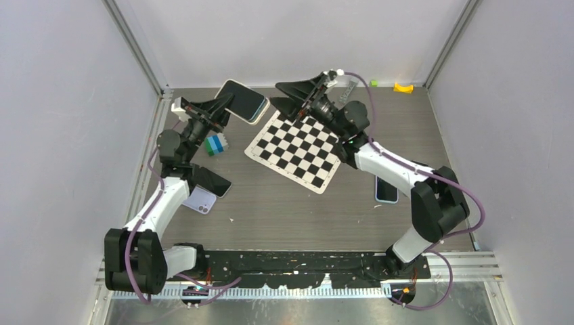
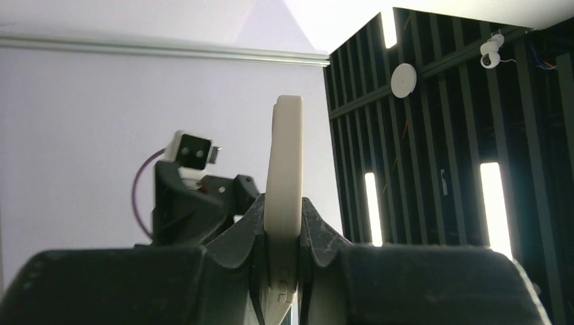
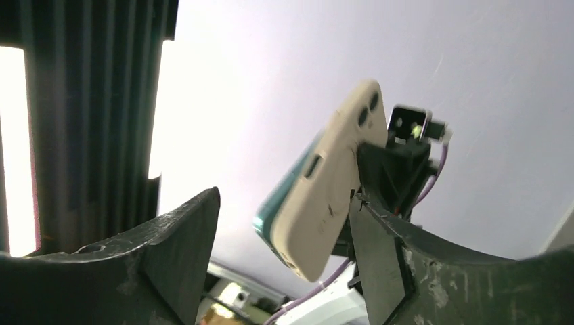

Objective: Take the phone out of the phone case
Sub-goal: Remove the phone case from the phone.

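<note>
Now | phone case (image 2: 286, 156) edgewise in left claw (image 2: 284, 208) | right claw (image 3: 285, 201) spread, nearby

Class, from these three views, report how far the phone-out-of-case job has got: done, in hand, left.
Done: the left tool is shut on the cream phone case and holds it off the table. In hand: the right tool stands open beside it, gripping nothing. Left: the teal phone sits partly out of the case; it must be pushed or peeled out.

Probably lab, walled test cell (image 1: 68, 135), checkerboard (image 1: 293, 150)
</note>
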You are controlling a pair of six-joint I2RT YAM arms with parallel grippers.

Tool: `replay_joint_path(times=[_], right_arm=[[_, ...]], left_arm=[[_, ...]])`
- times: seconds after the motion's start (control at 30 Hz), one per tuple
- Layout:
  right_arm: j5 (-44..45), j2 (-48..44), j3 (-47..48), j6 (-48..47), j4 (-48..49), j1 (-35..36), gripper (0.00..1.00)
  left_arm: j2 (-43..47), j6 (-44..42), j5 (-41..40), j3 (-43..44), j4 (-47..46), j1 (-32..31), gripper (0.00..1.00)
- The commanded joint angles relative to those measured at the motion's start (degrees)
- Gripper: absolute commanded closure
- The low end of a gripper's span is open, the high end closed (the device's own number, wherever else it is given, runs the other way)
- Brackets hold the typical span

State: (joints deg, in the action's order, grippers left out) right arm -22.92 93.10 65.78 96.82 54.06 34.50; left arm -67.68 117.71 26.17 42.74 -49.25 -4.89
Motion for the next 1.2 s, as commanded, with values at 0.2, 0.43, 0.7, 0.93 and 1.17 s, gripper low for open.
replay_joint_path(times=[0.2,0.43,0.7,0.93,1.17], right_arm=[[-7.16,-11.52,6.71,-24.91,-20.45,-2.23,0.90],[-8.63,-10.98,9.97,-33.09,-29.52,2.28,0.78],[-8.59,-9.74,8.93,-35.49,-31.29,3.79,0.56],[-6.77,-7.24,9.12,-35.17,-32.29,3.86,0.53],[-4.32,-4.84,9.28,-34.18,-34.64,3.99,0.53]], left_arm=[[-0.62,6.04,4.04,-5.58,-7.96,1.56,1.00],[-0.88,5.82,4.37,-5.65,-7.96,1.66,1.00],[-0.64,7.27,3.91,-5.39,-8.44,1.59,1.00],[0.05,9.38,3.54,-4.10,-8.84,1.61,1.00],[0.69,9.98,3.27,-3.34,-9.64,1.58,1.00]])
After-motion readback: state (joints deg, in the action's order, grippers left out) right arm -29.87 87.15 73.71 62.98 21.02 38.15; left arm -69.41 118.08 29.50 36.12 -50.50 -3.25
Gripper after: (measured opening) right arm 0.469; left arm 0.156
